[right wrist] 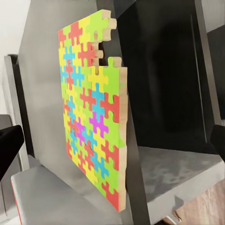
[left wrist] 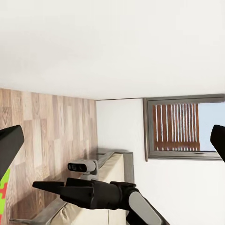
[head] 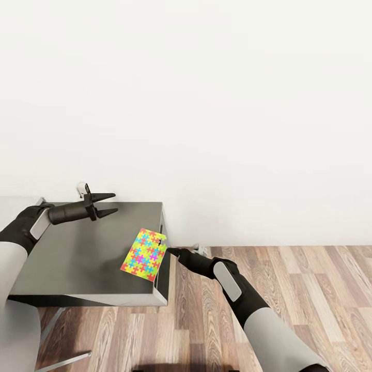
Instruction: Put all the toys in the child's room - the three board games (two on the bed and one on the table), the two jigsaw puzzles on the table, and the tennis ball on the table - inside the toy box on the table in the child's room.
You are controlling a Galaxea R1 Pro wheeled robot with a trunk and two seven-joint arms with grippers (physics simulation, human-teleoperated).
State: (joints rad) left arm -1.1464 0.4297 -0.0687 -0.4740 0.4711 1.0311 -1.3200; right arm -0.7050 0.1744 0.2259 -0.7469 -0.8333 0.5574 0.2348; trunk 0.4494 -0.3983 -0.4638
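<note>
Multicoloured, the jigsaw puzzle [head: 144, 253] rests tilted at the dark desk's [head: 77, 258] right edge, with the right end effector [head: 173, 252] open just off its right edge. The left end effector [head: 107, 204] hovers empty, fingers spread.

A plain white wall [head: 206, 103] forms the background. Wood-plank flooring [head: 289, 289] meets its base. A dark-framed window [left wrist: 183, 127] with slats is set in the wall.

Jigsaw puzzle [head: 143, 254]: thin multicolour slab, tilted, on dark-grey table [head: 77, 258] near its right edge.
</note>
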